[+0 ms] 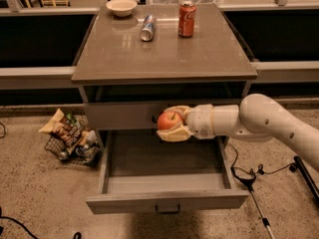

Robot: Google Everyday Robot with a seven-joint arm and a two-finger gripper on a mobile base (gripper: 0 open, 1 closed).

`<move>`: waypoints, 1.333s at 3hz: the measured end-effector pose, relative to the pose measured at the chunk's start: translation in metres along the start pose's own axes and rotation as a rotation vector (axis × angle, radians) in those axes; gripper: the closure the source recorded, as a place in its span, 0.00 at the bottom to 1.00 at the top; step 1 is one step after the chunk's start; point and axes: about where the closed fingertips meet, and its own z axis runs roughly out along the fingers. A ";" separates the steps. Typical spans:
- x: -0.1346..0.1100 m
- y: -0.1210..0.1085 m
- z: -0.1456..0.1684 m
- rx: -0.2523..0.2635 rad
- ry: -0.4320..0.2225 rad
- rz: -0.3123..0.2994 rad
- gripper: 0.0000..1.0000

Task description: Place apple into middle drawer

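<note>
the claw [168, 123], its arm [271, 119] coming from 3 o'clock, is clenched on the apple [169, 120] above the 12 o'clock end of the open middle drawer [159, 162]. we lower toward 6 o'clock onto the drawer's bare floor and release low, so it will not roll.

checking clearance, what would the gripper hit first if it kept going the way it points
Nothing clear: the gripper, shut on the apple, points toward the picture's left above the middle drawer, alongside the closed drawer front. It may graze that front; depth is unclear.
</note>
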 end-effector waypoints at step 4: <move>0.202 0.015 0.044 0.048 0.282 0.039 1.00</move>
